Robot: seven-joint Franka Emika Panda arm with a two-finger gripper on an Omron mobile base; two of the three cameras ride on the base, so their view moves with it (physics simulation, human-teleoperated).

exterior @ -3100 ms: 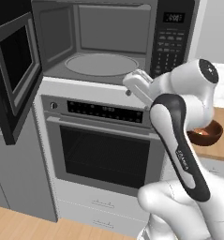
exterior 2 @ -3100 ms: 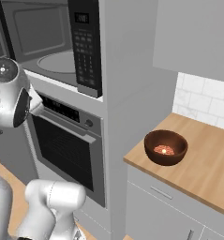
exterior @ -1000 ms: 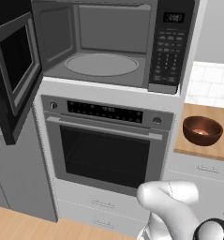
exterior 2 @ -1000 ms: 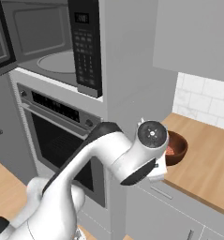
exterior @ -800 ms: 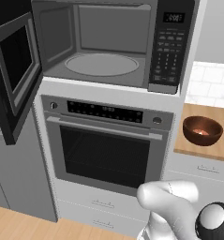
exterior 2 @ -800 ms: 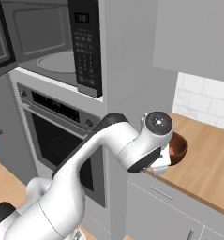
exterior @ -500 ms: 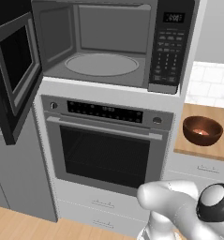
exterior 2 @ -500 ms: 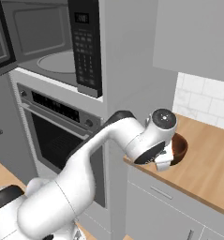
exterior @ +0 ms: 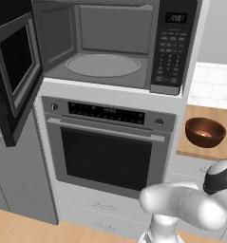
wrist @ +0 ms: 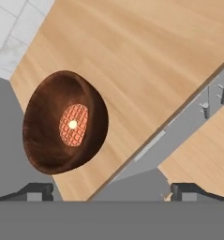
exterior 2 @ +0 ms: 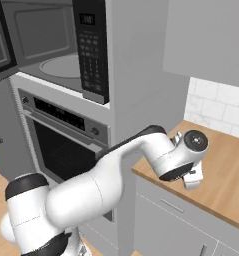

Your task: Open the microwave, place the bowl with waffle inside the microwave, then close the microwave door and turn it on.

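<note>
While the arm reaches out over the wooden counter, the pickup has yet to begin:

Gripper: the gripper [wrist: 111, 190] hangs above the counter [wrist: 146, 56] with its two dark finger tips spread wide — nothing between them, nothing touched.

Bowl from gripper: in the hand view the bowl [wrist: 62, 123] lies up and to the left of the midline between the tips, nearer the left tip than the right, and apart from both. Judged from this, the hand must shift that way and come down before the jaws can take the rim.

Bowl's shape: round, so it has no long axis to line up with; any point of the rim would serve.

Waffle: the waffle [wrist: 74, 124] lies flat at the bottom of the bowl, orange and gridded.

Bowl's place: on the counter near its front edge, just right of the oven column [exterior: 110, 142] in the left base view.

Microwave: the microwave [exterior: 110, 45] stands above the oven, well apart from the bowl — its cavity and turntable [exterior: 103, 65] bare.

Microwave door: the microwave door [exterior: 15, 76] is swung out to the left, so the opening step looks done.
</note>
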